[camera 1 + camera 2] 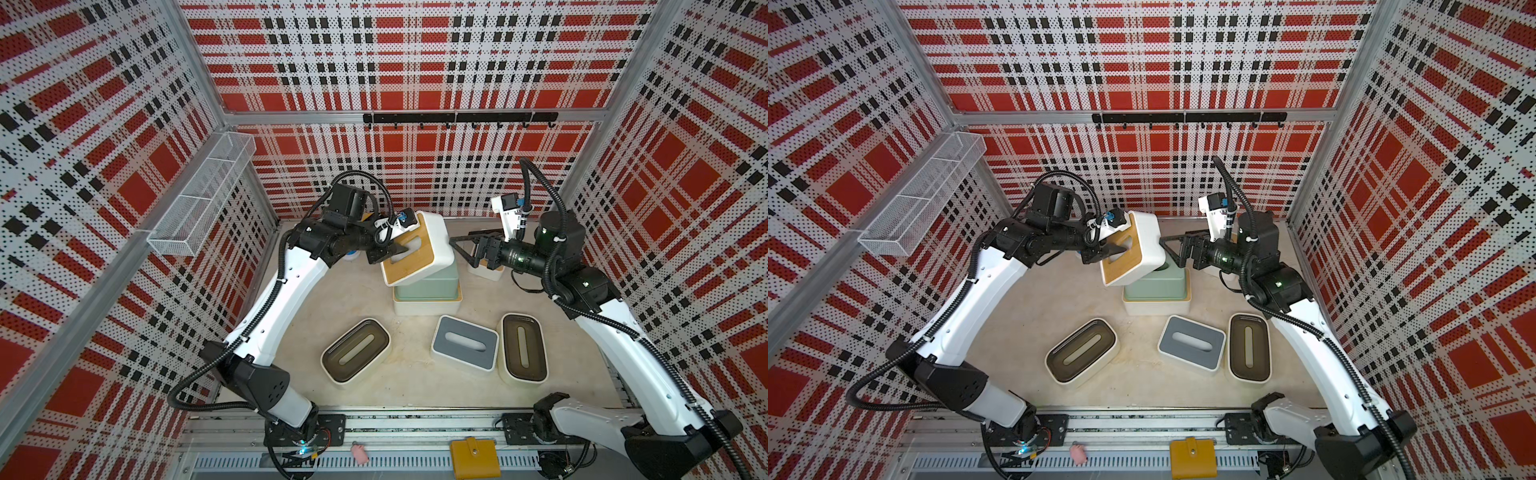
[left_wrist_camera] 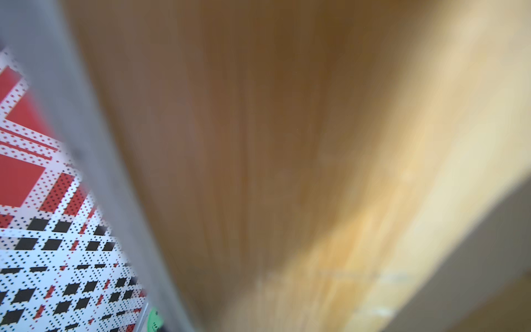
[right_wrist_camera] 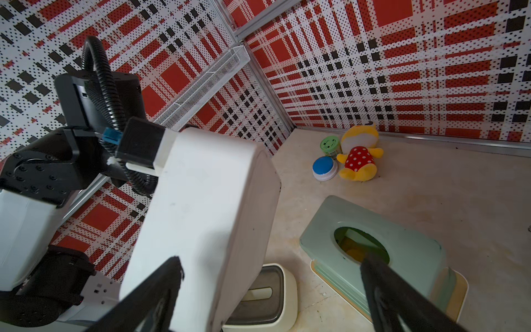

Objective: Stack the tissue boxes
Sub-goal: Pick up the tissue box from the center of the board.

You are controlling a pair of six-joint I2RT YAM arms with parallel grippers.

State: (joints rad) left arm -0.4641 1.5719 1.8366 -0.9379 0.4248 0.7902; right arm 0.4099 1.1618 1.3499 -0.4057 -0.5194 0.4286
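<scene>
Nearest to you, at the near edge, lies a yellow wallet (image 1: 475, 457); it is not part of the work. Further in, three tissue boxes lie flat on the pale table (image 1: 407, 386): a cream box with a dark-brown lid (image 1: 355, 351) at the left, a white box with a grey lid (image 1: 464, 343) in the middle, and a second cream box with a dark-brown lid (image 1: 523, 348) at the right. Behind them stands the stack, a pale-green plastic box (image 1: 428, 284) upon a white box with a bamboo rim (image 1: 426, 307).

Your left gripper (image 1: 395, 249) is closed to about half open on a white box with a bamboo lid (image 1: 434, 237), with one finger inside the oval slot. It holds this box tilted in the air over the left part of the stack; whether they touch, you cannot tell. Your right gripper (image 1: 461, 251) is spread wide and empty, just beside the box's right wall.

Expect the box to be stiff and probably light, with smooth walls that can slip. A hold at the slot edge lets it swing, and the lid may lift off. Better take it across the two long walls and level it first.
</scene>
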